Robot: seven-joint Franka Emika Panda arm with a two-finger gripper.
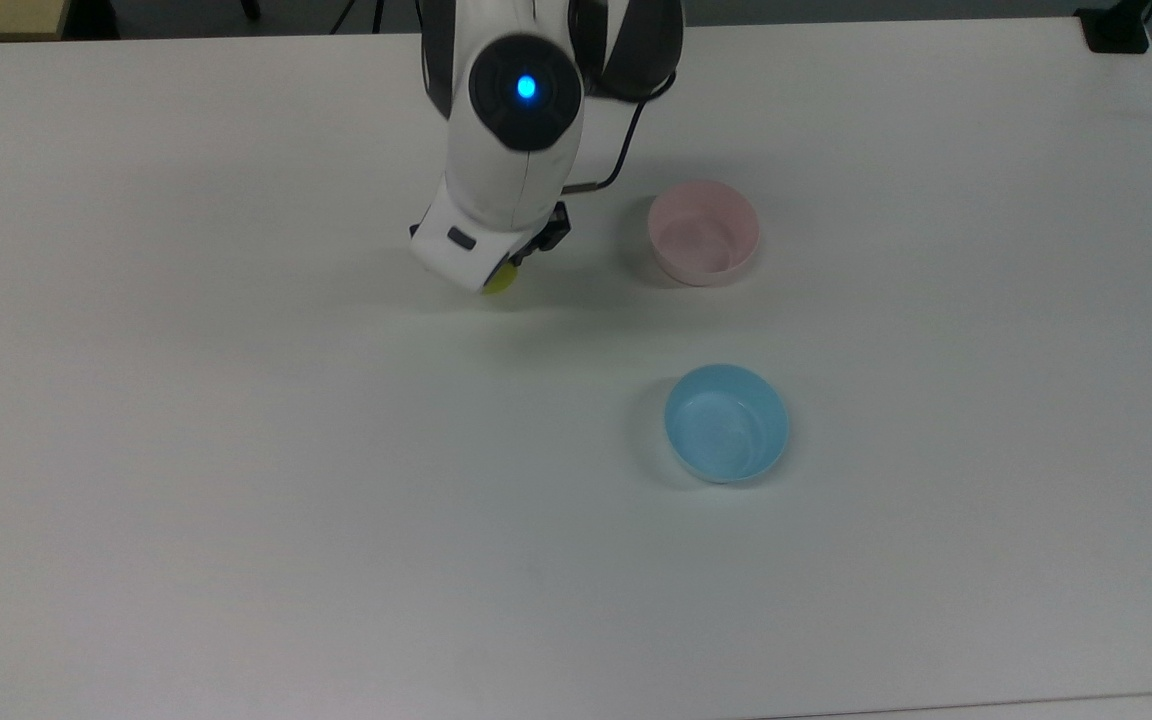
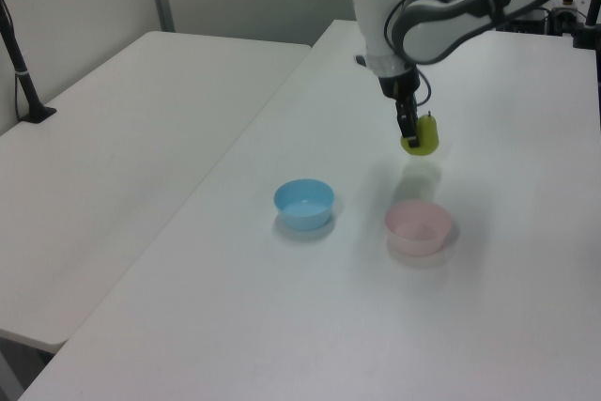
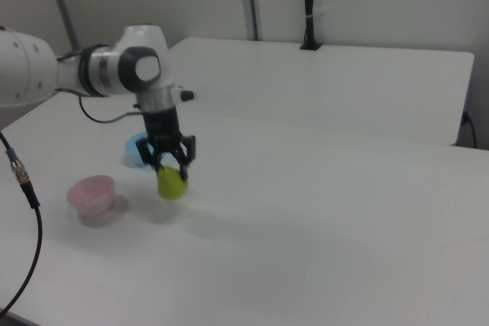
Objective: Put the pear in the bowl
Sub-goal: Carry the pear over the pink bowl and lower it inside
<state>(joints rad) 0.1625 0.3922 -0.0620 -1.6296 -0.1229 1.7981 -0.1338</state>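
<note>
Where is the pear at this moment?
The pear hangs in the gripper above the table, behind the pink bowl in the left view.

The yellow-green pear (image 3: 172,183) hangs above the desk (image 3: 321,234); the empty pink bowl (image 3: 91,194) sits mid-desk nearby.

pear (image 1: 501,281) mostly hidden under arm (image 1: 506,150), blue bowl (image 3: 136,152) partly behind end effector (image 3: 171,166)

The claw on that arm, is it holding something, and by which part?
Yes: the gripper holds the pear by its upper part, lifted off the table.
</note>
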